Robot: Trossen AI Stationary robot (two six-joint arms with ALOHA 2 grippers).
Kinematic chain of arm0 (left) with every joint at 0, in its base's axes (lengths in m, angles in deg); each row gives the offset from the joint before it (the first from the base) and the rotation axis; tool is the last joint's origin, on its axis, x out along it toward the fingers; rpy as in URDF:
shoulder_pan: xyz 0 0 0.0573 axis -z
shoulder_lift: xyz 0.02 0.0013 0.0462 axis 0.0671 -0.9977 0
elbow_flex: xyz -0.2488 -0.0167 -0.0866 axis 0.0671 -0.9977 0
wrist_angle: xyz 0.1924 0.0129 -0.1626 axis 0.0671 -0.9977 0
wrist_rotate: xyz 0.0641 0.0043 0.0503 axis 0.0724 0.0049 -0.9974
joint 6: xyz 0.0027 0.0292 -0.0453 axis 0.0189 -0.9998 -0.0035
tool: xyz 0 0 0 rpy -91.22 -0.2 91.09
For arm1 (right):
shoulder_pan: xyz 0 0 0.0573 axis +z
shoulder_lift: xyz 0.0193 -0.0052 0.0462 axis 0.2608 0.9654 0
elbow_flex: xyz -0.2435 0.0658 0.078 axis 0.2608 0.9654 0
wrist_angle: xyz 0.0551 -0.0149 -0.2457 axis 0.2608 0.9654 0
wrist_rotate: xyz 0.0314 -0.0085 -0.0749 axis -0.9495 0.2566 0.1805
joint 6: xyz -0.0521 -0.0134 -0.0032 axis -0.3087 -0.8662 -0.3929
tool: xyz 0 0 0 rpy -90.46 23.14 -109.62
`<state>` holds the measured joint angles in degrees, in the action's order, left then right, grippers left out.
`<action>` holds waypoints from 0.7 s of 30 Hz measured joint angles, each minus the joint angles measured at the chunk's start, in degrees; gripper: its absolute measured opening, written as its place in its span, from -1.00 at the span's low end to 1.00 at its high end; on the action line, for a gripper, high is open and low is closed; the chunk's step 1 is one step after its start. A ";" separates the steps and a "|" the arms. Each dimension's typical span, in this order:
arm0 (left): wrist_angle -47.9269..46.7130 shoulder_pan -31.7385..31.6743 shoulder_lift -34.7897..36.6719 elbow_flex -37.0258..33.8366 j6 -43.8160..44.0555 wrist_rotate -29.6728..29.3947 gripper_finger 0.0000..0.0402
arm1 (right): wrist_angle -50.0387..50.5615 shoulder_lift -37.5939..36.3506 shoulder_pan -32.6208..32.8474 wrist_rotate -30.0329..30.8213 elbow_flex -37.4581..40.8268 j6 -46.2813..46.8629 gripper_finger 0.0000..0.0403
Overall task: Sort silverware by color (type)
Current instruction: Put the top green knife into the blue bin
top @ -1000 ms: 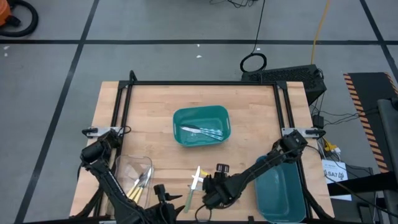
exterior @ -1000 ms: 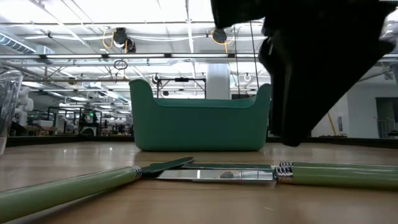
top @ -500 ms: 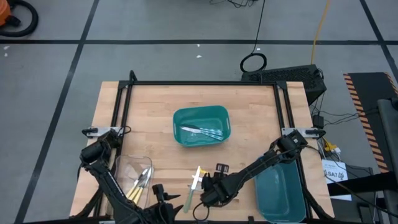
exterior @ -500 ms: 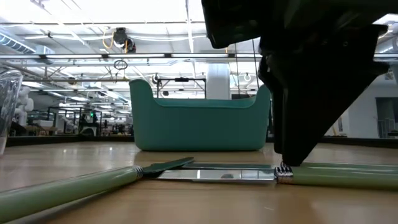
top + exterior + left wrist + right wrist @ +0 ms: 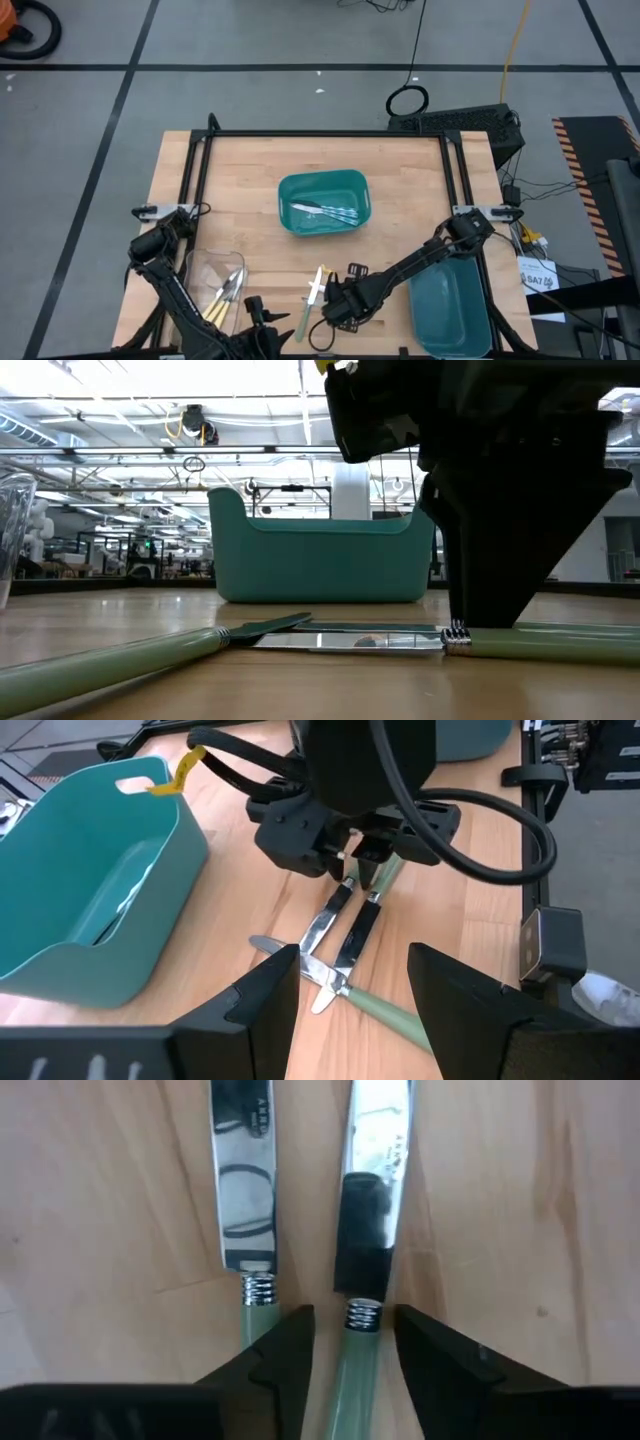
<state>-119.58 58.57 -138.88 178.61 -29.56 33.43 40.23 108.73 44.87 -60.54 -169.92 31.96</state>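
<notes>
Two green-handled knives (image 5: 258, 1230) (image 5: 368, 1230) lie side by side on the wooden table, blades flat. A third green-handled piece (image 5: 345, 988) lies across their blade tips. My right gripper (image 5: 352, 1320) points down over them, open, one finger on either side of one knife's handle just behind its ferrule (image 5: 362, 1315). I see no touch. In the high view it is at the near middle (image 5: 330, 312). My left gripper (image 5: 350, 970) waits open near the front edge (image 5: 262, 312). Metal pieces lie in the central teal bin (image 5: 323, 202). Yellow-handled pieces lie in a clear tub (image 5: 222, 290).
A second teal bin (image 5: 450, 312) stands at the near right, beside my right arm. A black frame (image 5: 325, 134) borders the table on the far, left and right sides. Bare wood lies between the central bin and the knives.
My right gripper has come down over the green-handled knives, and in the low view its fingers now reach the table beside a knife's ferrule. The knives have not moved.
</notes>
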 joint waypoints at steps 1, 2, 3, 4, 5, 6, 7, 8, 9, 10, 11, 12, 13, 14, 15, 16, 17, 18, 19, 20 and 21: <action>0.03 0.00 0.00 0.00 0.00 0.00 -0.03 | -0.79 -0.04 -0.11 -0.14 0.98 0.09 -0.36; 0.01 0.00 0.00 0.00 0.00 0.00 -0.03 | -1.57 -0.04 -0.24 -0.21 2.00 0.40 -0.41; 0.01 0.00 0.00 0.00 0.00 0.00 -0.03 | -2.18 -0.04 -0.39 -0.23 2.85 0.71 -0.47; 0.01 0.00 0.00 0.00 0.00 0.00 -0.03 | -2.37 -0.01 -0.48 -0.25 3.32 0.94 -0.53; 0.02 0.00 0.00 0.00 0.00 0.00 -0.03 | -2.41 0.03 -0.56 -0.27 3.60 0.98 -0.60; 0.01 0.00 0.00 0.00 0.00 0.00 -0.03 | -2.55 0.07 -0.60 -0.38 3.95 1.03 -0.68; 0.01 0.00 0.00 0.00 0.00 0.00 -0.03 | -2.73 0.10 -0.67 -0.38 4.36 1.06 -0.74; 0.03 0.00 0.00 0.00 0.00 0.00 -0.03 | -2.91 0.12 -0.69 -0.31 4.58 1.11 -0.80; 0.03 0.00 0.00 0.00 0.00 0.00 -0.03 | -2.91 0.14 -0.71 -0.20 4.60 1.14 -0.84; 0.03 0.00 0.00 0.00 0.00 0.00 -0.03 | -2.89 0.16 -0.75 -0.18 4.60 1.06 -0.84; 0.01 0.00 0.00 0.00 0.00 0.00 -0.03 | -2.89 0.05 -0.75 -0.18 4.60 0.75 -0.84; 0.03 0.00 0.00 0.00 0.00 0.00 -0.03 | -2.89 -0.01 -0.75 -0.04 4.63 0.51 -0.84; 0.03 0.00 0.00 0.00 0.00 0.00 -0.03 | -2.89 -0.02 -0.75 0.08 4.63 0.39 -0.84; 0.03 0.00 0.00 0.00 0.00 0.00 -0.03 | -2.83 -0.16 -0.75 0.16 4.63 0.36 -0.84; 0.03 0.00 0.00 0.00 -0.02 0.00 -0.03 | -2.64 -0.44 -0.75 0.22 4.64 0.30 -0.84; 0.02 0.00 0.00 0.00 -0.02 -0.02 -0.03 | -2.32 -0.83 -0.75 0.24 4.67 0.28 -0.84; 0.01 0.00 0.00 0.00 -0.02 0.00 -0.03 | -2.09 -1.18 -0.75 0.45 4.67 0.37 -0.84; 0.01 0.00 0.00 0.00 -0.02 -0.02 -0.03 | -1.87 -1.80 -0.75 1.03 4.69 0.51 -0.84; 0.01 0.00 0.00 0.00 -0.05 -0.02 -0.03 | -1.81 -2.29 -0.75 1.73 4.69 0.61 -0.84; 0.01 0.00 0.00 0.00 -0.19 -0.01 -0.03 | -1.68 -2.91 -0.75 2.02 4.69 0.64 -0.84; 0.05 0.00 0.00 0.00 -0.26 -0.02 -0.03 | -1.32 -3.61 -0.75 2.11 4.82 0.63 -0.84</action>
<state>-119.52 58.57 -138.88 178.61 -29.83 33.41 38.91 105.12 44.11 -58.42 -165.10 32.58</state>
